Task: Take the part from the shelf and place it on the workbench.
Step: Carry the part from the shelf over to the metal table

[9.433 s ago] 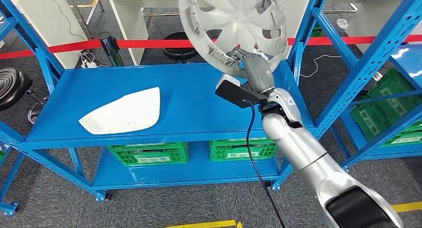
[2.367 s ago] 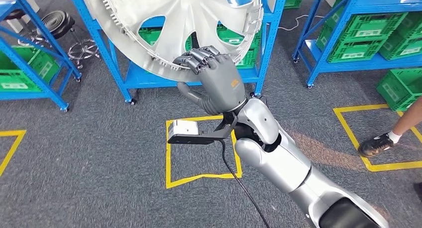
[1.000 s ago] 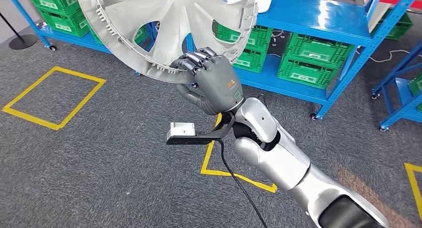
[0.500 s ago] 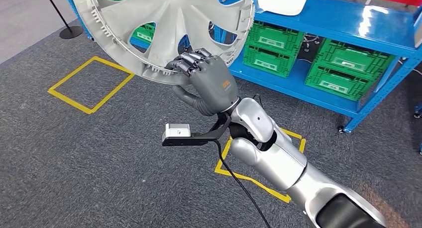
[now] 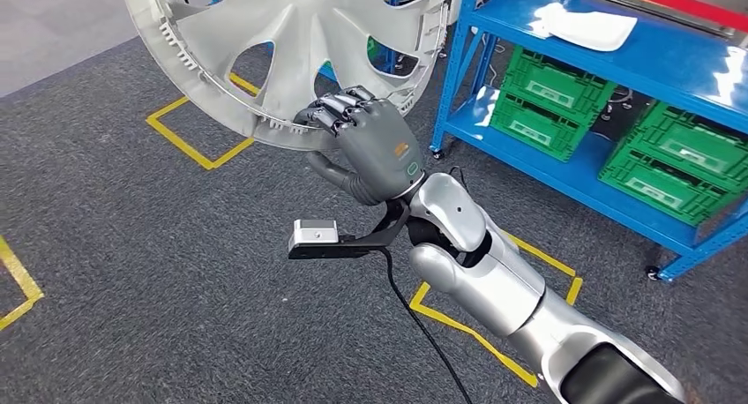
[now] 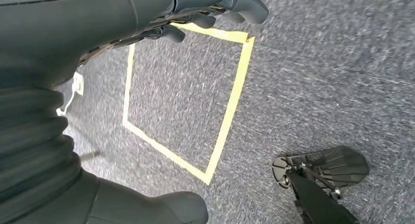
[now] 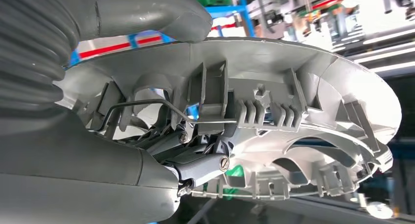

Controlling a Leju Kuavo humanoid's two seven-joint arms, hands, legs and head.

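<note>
Wheel cover (image 5: 300, 42), the silver plastic part w/ spoke cut-outs, is off the shelf and carried up in front of the robot, held on edge above the grey carpet (image 5: 132, 272). Right hand (image 5: 366, 144) grips it at the lower rim: fingers (image 5: 340, 108) curl over the lip and the thumb backs it from the other side. In the right wrist view the thumb (image 7: 147, 11) lies on the outer face, while the ribbed rim w/ clips and a wire retaining ring (image 7: 161, 106) sits by the fingers.

Handling, as a judgement: thin moulded plastic, so likely light and fairly stiff at the rim but flexy across the spokes; the smooth face looks slippery. The clips look breakable, so the rim between clips seems the best hold. A 1-hand hold low on the edge leaves a big disc free to swing.

Left hand (image 6: 205, 9) hangs over floor w/ yellow tape (image 6: 230, 111), holding nothing, fingers loosely apart.

Blue shelf (image 5: 617, 78) w/ green crates (image 5: 538, 108) and a white part (image 5: 587, 25) stands to the right. Workbench isn't seen, so placing is not yet done.
</note>
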